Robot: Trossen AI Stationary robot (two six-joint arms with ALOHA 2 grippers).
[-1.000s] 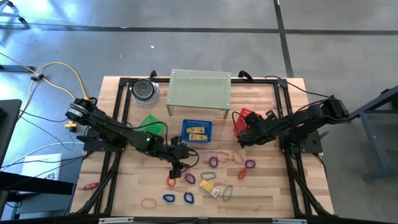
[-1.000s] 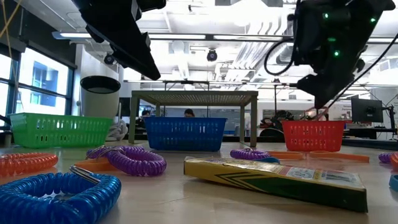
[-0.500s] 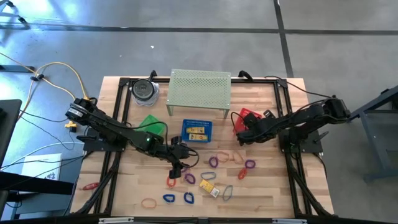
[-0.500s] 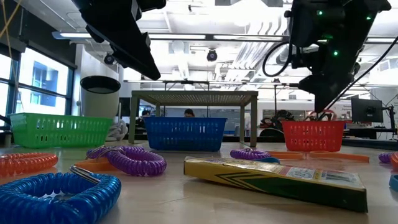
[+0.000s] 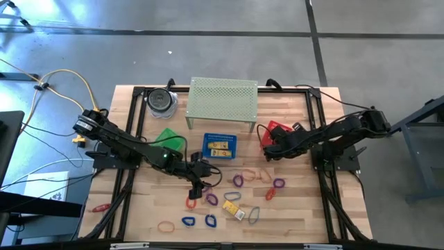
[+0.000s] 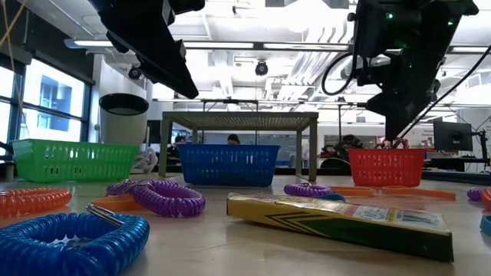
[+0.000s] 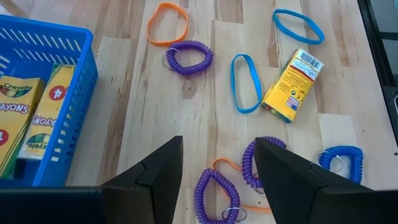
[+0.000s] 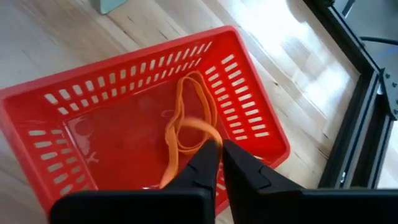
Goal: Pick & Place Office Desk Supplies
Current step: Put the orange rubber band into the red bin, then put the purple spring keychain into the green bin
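My right gripper [image 8: 221, 144] hovers over the red basket [image 8: 130, 124] at the table's right, shut on an orange band [image 8: 174, 149]. A second orange band [image 8: 198, 93] lies on the basket floor. My left gripper [image 7: 217, 143] stands open above the table's middle, nothing between its fingers. Under it lie purple coils [image 7: 214, 193]. Farther off lie another purple coil [image 7: 189, 57], blue bands [image 7: 247, 83], an orange band [image 7: 168, 23] and a yellow crayon box [image 7: 292, 84]. My right gripper pinches the orange band's upper stretch [image 8: 198, 129] between its fingertips, coming from above and slanting down. The loop hangs slack below them inside the red basket. The left finger hides the loop's lower end.
A blue basket [image 5: 220, 146] with crayon boxes, a green basket [image 5: 170, 142] and a mesh shelf [image 5: 223, 103] stand at the back. A round tin [image 5: 161, 101] stands at the back left. Loose bands and coils [image 5: 236, 198] lie across the table's near middle.
My right gripper has stayed over the red basket, rolling and tipping a little, and in the low view it has dipped slightly. The left arm has kept still.
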